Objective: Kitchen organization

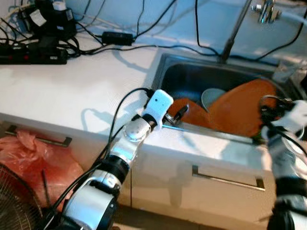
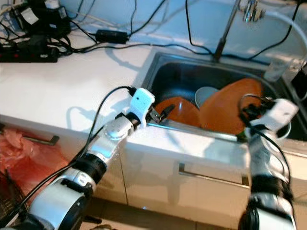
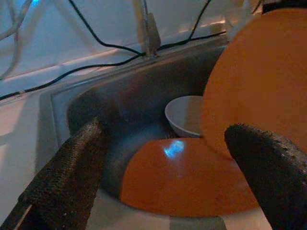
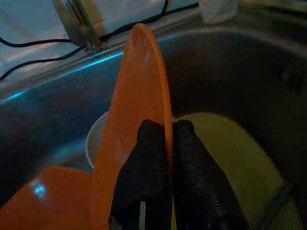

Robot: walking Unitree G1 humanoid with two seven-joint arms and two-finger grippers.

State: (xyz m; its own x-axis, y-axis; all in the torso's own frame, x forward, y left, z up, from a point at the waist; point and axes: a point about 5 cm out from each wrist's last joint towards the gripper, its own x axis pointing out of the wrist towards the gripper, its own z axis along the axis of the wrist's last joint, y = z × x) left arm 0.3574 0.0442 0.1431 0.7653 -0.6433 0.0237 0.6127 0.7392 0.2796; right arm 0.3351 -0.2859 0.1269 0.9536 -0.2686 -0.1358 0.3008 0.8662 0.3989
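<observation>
Orange plate, large [image 4: 136, 96]: we record it on edge in the sink, centre-right of the head view, its rim pinched between the two black fingers [image 4: 192, 177] of our right gripper [image 4: 165, 143].
Right gripper, state: closed tight on the plate's rim; its white wrist sits at the right edge of the head view.
Left gripper [image 3: 168, 182]: fingers spread wide, holding nothing, poised over the sink's front rim at frame centre.
Orange plate, smaller [image 3: 187, 177]: we see it lying low in the basin, just beyond our left fingertips and partly behind the larger plate.
Pale bowl [image 1: 211, 97]: in the basin behind the two plates, touching or nearly touching the larger one; we cannot tell which.
Yellowish dish [image 4: 230, 158]: beside the held plate, under the right fingers.
Sink [image 1: 192, 72]: steel, set into the white counter [image 1: 62, 96], upper right of the frame.
Faucet [image 1: 235, 31]: thin upright stem at the sink's back edge.
Cables and power strip [image 1: 33, 56]: black, upper left.
Red bag [image 1: 33, 158]: lower left, below the counter.
Drawer handle [image 1: 225, 179]: on the cabinet front beneath the sink.
</observation>
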